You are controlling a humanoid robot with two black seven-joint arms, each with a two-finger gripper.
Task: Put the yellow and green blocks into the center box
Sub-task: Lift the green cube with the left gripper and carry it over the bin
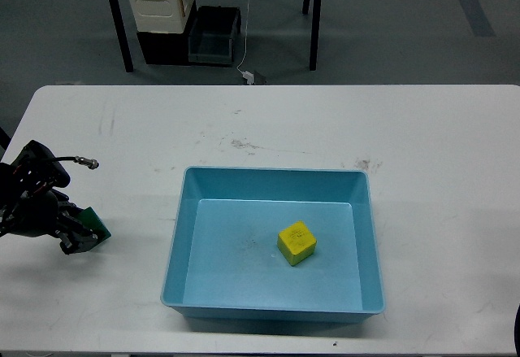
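Observation:
The green block (96,222) lies on the white table at the far left, partly covered by my left gripper (75,239). The gripper is dark and seen end-on, right against the block's near-left side; I cannot tell its fingers apart or whether they hold the block. The yellow block (296,242) sits inside the blue box (268,176), right of the box's middle. My right gripper is out of view.
The white table (325,121) stretches behind and to both sides of the box. A cable with a metal plug (88,163) sticks out from my left arm. Table legs and bins (187,23) stand on the floor beyond the far edge.

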